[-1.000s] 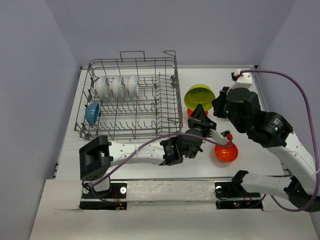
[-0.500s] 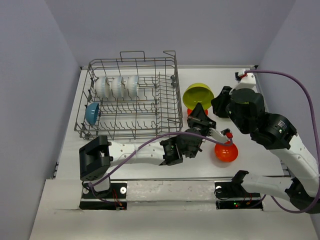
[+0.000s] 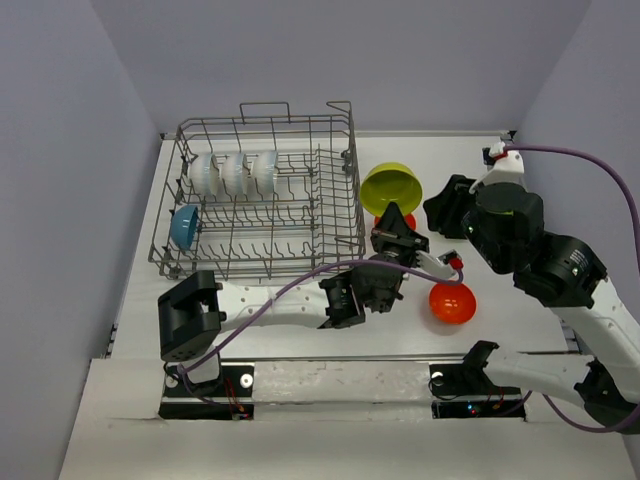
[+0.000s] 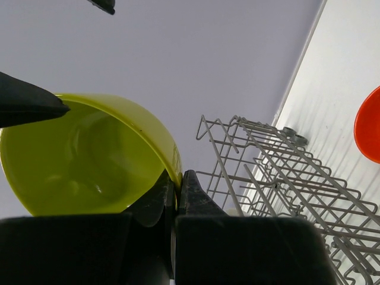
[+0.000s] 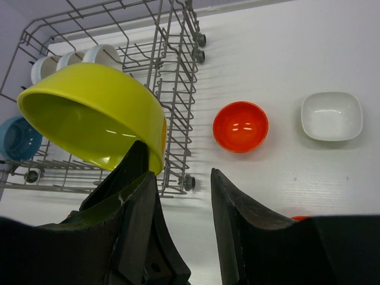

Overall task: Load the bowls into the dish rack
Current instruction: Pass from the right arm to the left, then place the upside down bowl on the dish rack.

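A yellow-green bowl (image 3: 392, 186) hangs tilted above the table, just right of the dish rack (image 3: 260, 190). My left gripper (image 3: 395, 226) is shut on its rim, the rim pinched between both fingers (image 4: 178, 178). Just right of the bowl (image 5: 95, 116), my right gripper (image 5: 181, 178) stands open and holds nothing. Three white bowls (image 3: 235, 172) and a blue bowl (image 3: 184, 226) stand in the rack. One orange-red bowl (image 3: 452, 303) lies on the table near the front right. Another orange-red bowl (image 5: 240, 126) lies beside the rack, and a white bowl (image 5: 331, 116) sits to its right.
The rack's right wall and handle loop (image 3: 345, 150) stand close to the held bowl. My right arm (image 3: 530, 250) covers the table's right side. The left arm (image 3: 290, 300) lies along the near edge in front of the rack.
My right gripper has opened and let go of the yellow-green bowl. The left gripper keeps its grip and has carried the bowl slightly toward the rack.
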`<state>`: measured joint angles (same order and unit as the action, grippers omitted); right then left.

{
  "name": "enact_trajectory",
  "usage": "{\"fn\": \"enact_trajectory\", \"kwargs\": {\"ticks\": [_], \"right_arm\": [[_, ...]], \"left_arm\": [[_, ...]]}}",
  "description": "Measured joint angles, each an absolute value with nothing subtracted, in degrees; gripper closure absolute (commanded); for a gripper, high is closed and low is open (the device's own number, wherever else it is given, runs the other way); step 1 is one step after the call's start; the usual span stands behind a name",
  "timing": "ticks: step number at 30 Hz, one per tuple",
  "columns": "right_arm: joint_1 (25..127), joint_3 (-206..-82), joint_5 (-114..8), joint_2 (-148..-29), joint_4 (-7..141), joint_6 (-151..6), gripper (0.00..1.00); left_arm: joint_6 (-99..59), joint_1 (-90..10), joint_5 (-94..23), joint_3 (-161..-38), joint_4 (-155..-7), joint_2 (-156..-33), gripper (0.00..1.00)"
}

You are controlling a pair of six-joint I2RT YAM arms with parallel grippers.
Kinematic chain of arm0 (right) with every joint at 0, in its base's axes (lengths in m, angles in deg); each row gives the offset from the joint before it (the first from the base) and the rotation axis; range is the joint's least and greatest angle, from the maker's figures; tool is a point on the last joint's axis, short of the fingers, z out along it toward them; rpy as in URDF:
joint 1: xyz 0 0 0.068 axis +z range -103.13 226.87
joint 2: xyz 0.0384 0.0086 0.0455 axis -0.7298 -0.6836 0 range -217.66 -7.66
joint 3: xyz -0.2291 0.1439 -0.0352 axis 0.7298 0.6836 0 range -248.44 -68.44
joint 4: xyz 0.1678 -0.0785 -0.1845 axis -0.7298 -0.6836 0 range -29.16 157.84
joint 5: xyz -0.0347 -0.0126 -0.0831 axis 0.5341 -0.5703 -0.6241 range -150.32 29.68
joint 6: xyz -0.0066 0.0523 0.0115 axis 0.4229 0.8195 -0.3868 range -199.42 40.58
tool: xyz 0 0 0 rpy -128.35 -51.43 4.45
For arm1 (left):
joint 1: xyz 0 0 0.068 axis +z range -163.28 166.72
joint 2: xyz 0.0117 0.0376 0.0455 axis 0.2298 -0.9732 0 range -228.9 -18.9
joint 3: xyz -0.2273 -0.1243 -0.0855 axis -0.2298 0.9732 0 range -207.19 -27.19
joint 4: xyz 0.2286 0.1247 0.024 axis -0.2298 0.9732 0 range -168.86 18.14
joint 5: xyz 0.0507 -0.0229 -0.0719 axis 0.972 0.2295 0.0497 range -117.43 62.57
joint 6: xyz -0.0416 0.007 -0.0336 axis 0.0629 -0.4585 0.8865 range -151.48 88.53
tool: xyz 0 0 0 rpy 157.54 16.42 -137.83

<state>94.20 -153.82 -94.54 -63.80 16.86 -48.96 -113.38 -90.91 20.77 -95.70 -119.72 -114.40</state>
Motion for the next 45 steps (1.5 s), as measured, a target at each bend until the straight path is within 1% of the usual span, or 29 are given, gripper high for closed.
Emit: {"fn": "enact_trajectory", "kwargs": {"ticks": [8, 10, 11, 14, 21, 26, 30, 35, 38, 41, 45], "right_arm": [[94.2, -153.9, -92.0, -61.3, 16.9, -49.0, 0.52], [94.2, -154.2, -91.5, -60.6, 16.9, -49.0, 0.51], [94.2, -154.5, -91.5, -60.4, 16.9, -49.0, 0.49], [94.2, -155.7, -91.8, -59.3, 16.9, -49.0, 0.48], [94.2, -156.2, -94.6, -55.6, 16.9, -48.4, 0.48], [94.2, -155.8, -97.0, -53.0, 17.5, -47.9, 0.47], [94.2, -155.0, -97.9, -52.5, 18.7, -47.7, 0.46], [94.2, -153.5, -97.4, -56.2, 19.8, -47.7, 0.46], [94.2, -152.3, -96.3, -59.3, 21.1, -47.7, 0.46], [94.2, -151.2, -94.7, -62.3, 22.6, -47.7, 0.46], [94.2, -150.0, -92.9, -64.7, 24.3, -48.0, 0.45]], "left_arm": [[-111.9, -89.8, 20.8, -97.1, -118.1, -114.4, 1.0], [-110.9, -89.3, 20.6, -97.8, -117.2, -114.4, 1.0], [-110.5, -89.1, 20.5, -98.0, -116.9, -114.4, 1.0], [-108.2, -88.3, 19.8, -99.1, -114.5, -114.0, 1.0], [-99.0, -85.3, 15.8, -103.5, -105.7, -109.6, 1.0], [-90.2, -80.8, 11.1, -106.4, -99.0, -104.1, 1.0], [-80.9, -75.1, 4.8, -110.3, -93.1, -101.0, 1.0], [-70.4, -67.5, -5.2, -116.8, -86.1, -100.5, 1.0], [-63.6, -62.8, -13.0, -120.0, -82.3, -100.6, 1.0], [-55.6, -55.0, -24.7, -123.3, -79.7, -101.3, 1.0], [-46.3, -46.9, -35.9, -126.1, -78.1, -102.7, 1.0]]}}
